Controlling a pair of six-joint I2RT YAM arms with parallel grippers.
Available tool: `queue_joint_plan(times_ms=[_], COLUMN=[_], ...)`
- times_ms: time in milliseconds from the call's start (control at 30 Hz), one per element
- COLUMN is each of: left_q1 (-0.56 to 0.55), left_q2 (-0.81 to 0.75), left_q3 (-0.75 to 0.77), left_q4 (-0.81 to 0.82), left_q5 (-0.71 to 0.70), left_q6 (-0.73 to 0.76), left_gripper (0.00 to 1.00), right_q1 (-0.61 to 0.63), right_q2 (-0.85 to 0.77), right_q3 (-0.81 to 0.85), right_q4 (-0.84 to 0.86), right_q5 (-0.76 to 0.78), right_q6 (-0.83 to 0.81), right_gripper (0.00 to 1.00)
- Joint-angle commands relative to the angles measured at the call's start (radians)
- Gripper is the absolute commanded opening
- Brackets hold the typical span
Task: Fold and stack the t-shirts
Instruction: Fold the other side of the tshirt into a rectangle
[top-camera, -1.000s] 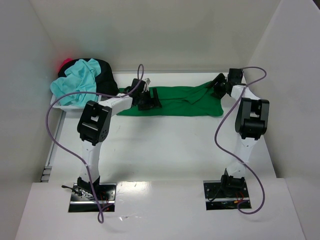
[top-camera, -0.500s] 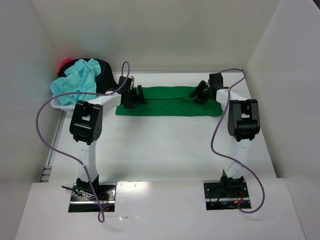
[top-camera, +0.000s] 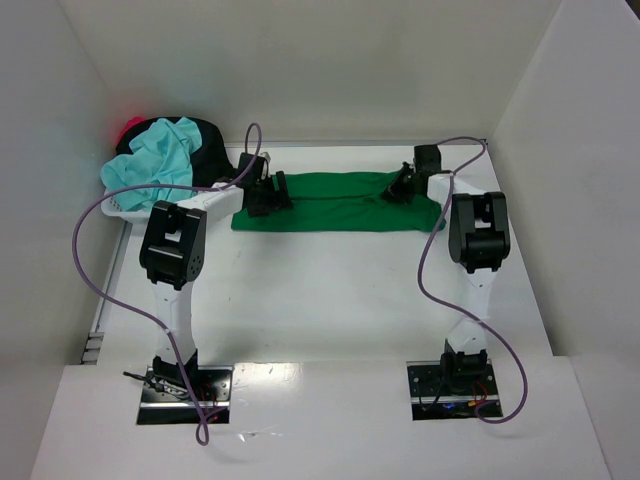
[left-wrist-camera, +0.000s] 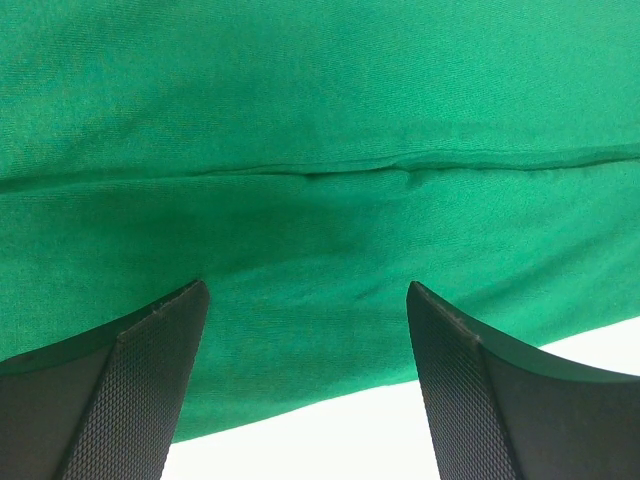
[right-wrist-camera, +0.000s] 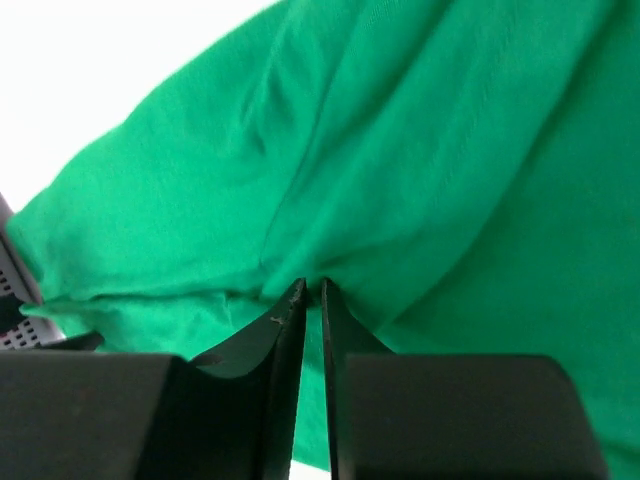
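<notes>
Top external: bright green cloth t-shirt (top-camera: 335, 203), strip-folded. Our right end effector (right-wrist-camera: 311, 288) pinches its cloth for folding; left end effector (left-wrist-camera: 305, 295) spread, ready.

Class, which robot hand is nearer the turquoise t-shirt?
Left. The left hand hovers over the left end of the green t-shirt, near the turquoise t-shirt; the right hand pinches its right end.

Lab test cell: white panels (top-camera: 300, 70) enclose the table (top-camera: 320, 290).

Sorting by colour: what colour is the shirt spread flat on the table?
The shirt is bright green; clearest from top external.
</notes>
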Motion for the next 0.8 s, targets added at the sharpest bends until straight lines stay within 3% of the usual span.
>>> queue_joint_plan(times_ms=[0,300,400,567,767], left_q1=[0.009,0.009,0.009,0.009,0.018], left_q2=[0.021,0.041,0.041,0.041,0.050], left_q3=[-0.001,-0.011,-0.011,-0.020,-0.029], left_q4=[-0.030,-0.030,-0.030,-0.030,-0.030], left_q5=[-0.005,0.005,0.014,0.024,0.025], left_q6=[0.023,0.023,0.023,0.023,0.023], left_gripper=[0.88,0.88,0.88,0.88,0.88], right_q1=[0.005,0.014,0.014,0.014,0.014], right_q2=[0.032,0.147,0.137,-0.006,-0.184], right_q3=[0.084,0.337,0.367,0.221,-0.032], right_q4=[-0.004,-0.082,-0.111,-0.122,-0.064], right_q5=[0.019,-0.018,-0.006,0.096,0.125], right_q6=[-0.006,0.003,0.003,-0.026,-0.017], right_gripper=[0.15,0.09,0.30,0.46,0.50])
